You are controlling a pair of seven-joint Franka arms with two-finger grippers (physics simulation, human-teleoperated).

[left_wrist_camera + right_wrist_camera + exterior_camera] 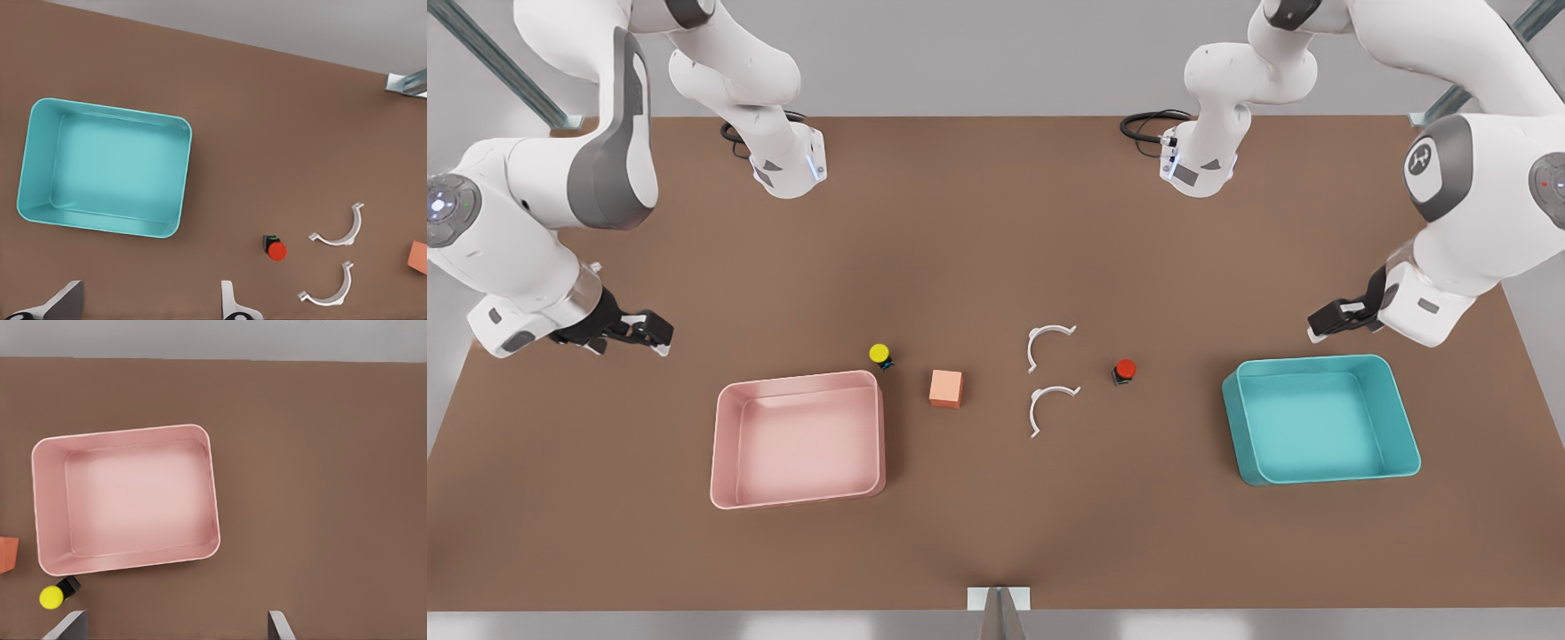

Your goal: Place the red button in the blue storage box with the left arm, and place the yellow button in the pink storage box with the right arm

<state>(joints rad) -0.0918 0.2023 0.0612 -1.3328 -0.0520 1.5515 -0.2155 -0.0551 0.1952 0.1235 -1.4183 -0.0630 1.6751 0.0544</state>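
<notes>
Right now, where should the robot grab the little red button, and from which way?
Probably from straight above, pinching the black body just under the round red cap. The red button stands upright on the table, alone, with the white clips well apart, so fingers fit on both sides. The left hand hangs open near the blue storage box; the right hand waits open.

arms: glossy white shells, grey joint panels
grippers: black bodies, light fingers
cables: black, looped at both bases
</notes>
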